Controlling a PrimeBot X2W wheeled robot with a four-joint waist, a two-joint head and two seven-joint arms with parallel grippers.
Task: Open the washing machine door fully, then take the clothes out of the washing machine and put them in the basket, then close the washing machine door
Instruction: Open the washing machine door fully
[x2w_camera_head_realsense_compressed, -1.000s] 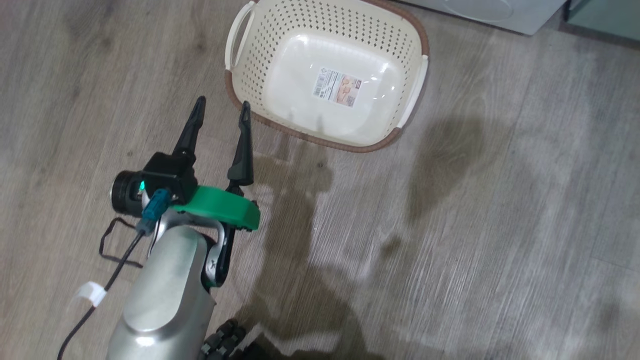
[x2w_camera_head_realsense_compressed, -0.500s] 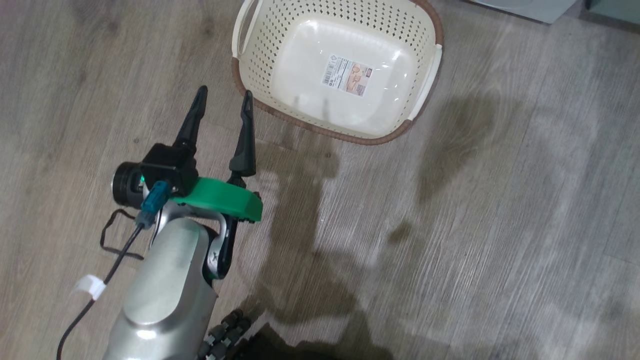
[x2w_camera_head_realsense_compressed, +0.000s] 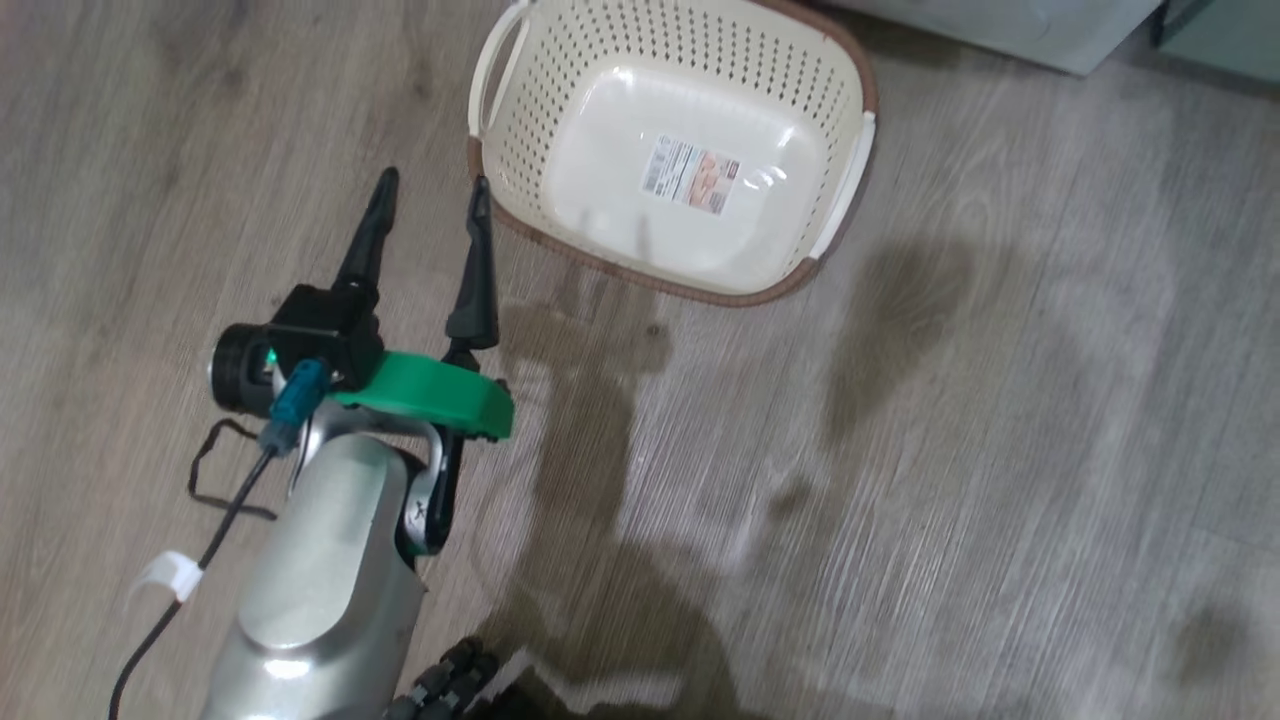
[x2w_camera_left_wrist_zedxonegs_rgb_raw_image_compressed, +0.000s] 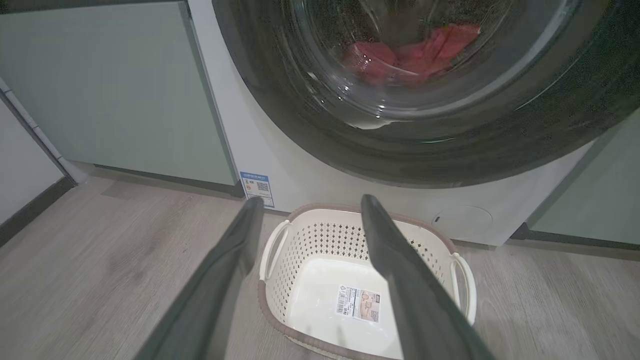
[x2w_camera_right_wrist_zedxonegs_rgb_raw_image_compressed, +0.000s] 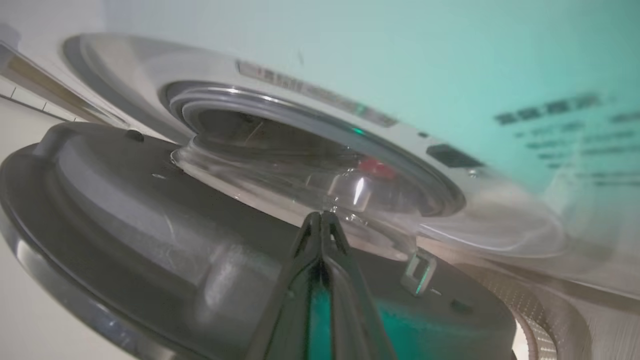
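Note:
My left gripper (x2w_camera_head_realsense_compressed: 432, 185) hangs open and empty over the wooden floor, just left of the cream basket (x2w_camera_head_realsense_compressed: 520, 110). The left wrist view looks between its open fingers (x2w_camera_left_wrist_zedxonegs_rgb_raw_image_compressed: 310, 201) at the empty basket (x2w_camera_left_wrist_zedxonegs_rgb_raw_image_compressed: 325, 235) standing before the white washing machine (x2w_camera_left_wrist_zedxonegs_rgb_raw_image_compressed: 280, 150). Red clothes (x2w_camera_left_wrist_zedxonegs_rgb_raw_image_compressed: 410, 52) show through the black-rimmed washing machine door (x2w_camera_left_wrist_zedxonegs_rgb_raw_image_compressed: 400, 160). In the right wrist view the door (x2w_camera_right_wrist_zedxonegs_rgb_raw_image_compressed: 125, 200) stands ajar, its grey inner face and clear bowl toward me. My right gripper (x2w_camera_right_wrist_zedxonegs_rgb_raw_image_compressed: 320, 216) is shut, its tips at the bowl's edge. A bit of the red clothes (x2w_camera_right_wrist_zedxonegs_rgb_raw_image_compressed: 372, 167) shows behind.
Pale green cabinets (x2w_camera_left_wrist_zedxonegs_rgb_raw_image_compressed: 115, 85) flank the washer on both sides. A small round white flap (x2w_camera_left_wrist_zedxonegs_rgb_raw_image_compressed: 462, 222) sits low on its front, behind the basket. The washer's base (x2w_camera_head_realsense_compressed: 1000, 25) crosses the head view's top right. Wooden floor (x2w_camera_head_realsense_compressed: 900, 450) spreads to my right.
The head view has shifted a little, so the basket sits slightly differently in the picture. My left gripper stays open beside the basket.

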